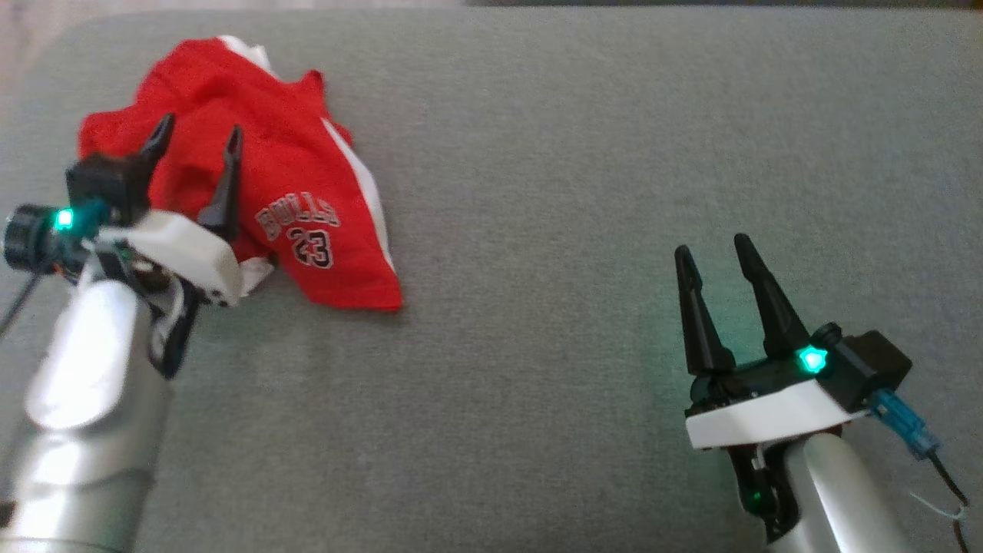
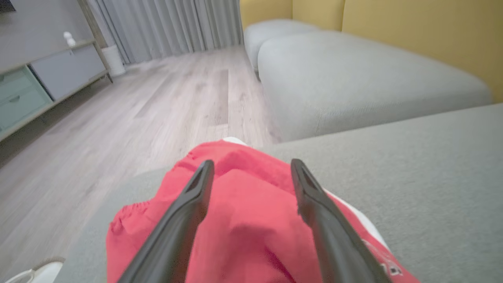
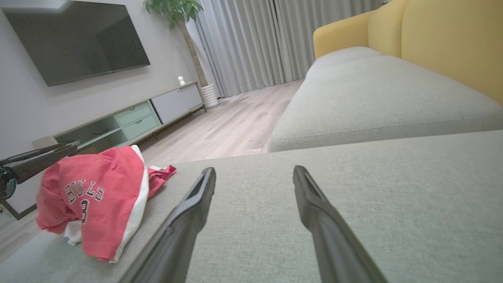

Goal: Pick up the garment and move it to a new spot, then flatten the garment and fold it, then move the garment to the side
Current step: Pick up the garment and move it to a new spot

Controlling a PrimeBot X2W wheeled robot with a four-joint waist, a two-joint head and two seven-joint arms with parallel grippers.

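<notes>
As it lies, garment (image 1: 307, 173) slants diagonally.

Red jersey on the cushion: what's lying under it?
The red jersey lies crumpled on the grey cushion. White fabric peeks out at its edge; anything else beneath the folds is covered.

The left gripper (image 2: 252, 162), jaws spread, hovers seemingly just above a crumpled red garment (image 2: 247, 220) on a grey cushion (image 2: 412, 177); wood floor (image 2: 157, 110) stretches toward ten o'clock.
</notes>
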